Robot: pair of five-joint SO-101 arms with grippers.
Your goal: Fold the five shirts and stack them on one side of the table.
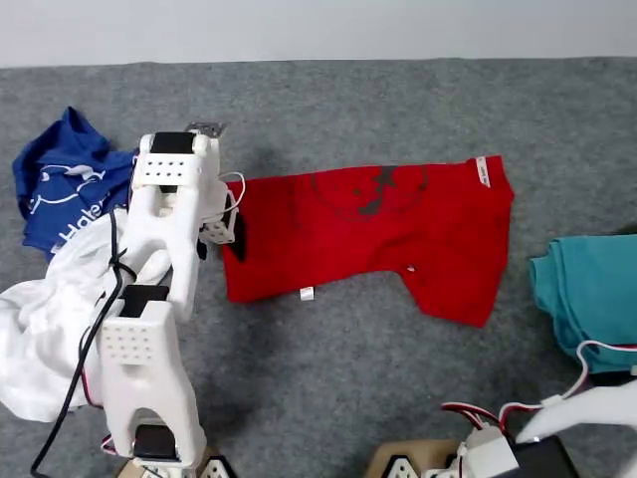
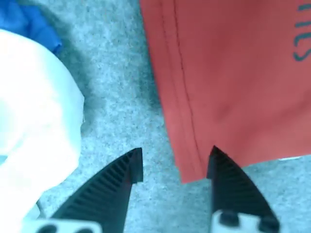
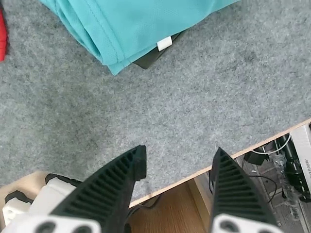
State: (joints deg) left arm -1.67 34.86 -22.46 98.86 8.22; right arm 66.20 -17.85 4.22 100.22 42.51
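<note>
High view has the red shirt (image 1: pixel 378 234) folded in half lengthwise at the centre of the grey table (image 1: pixel 328 388), its print facing up and one sleeve pointing toward 5 o'clock. A blue shirt (image 1: pixel 65 184) lies crumpled at 10 o'clock. Touching it, a white shirt (image 1: pixel 45 329) is heaped at 8 o'clock. A teal shirt (image 1: pixel 587 294) sits folded at the 3 o'clock edge, well apart from the red one.

From 7 o'clock the left arm (image 1: pixel 149 339) stretches over the white heap, with the left gripper (image 1: pixel 224 224) at the red shirt's 9 o'clock edge. In the left wrist view that gripper (image 2: pixel 175 165) has its fingers released and spread. One finger (image 2: pixel 116 177) is above bare table and the other is at the hem, with the shirt's corner (image 2: pixel 189 170) lying between them.

In the right wrist view the right gripper (image 3: pixel 180 162) also has its fingers apart, grasping nothing, above bare felt near the table's edge. The teal shirt (image 3: pixel 126 24) is nearby, and a dark flat thing (image 3: pixel 153 59) peeks from under its fold.
</note>
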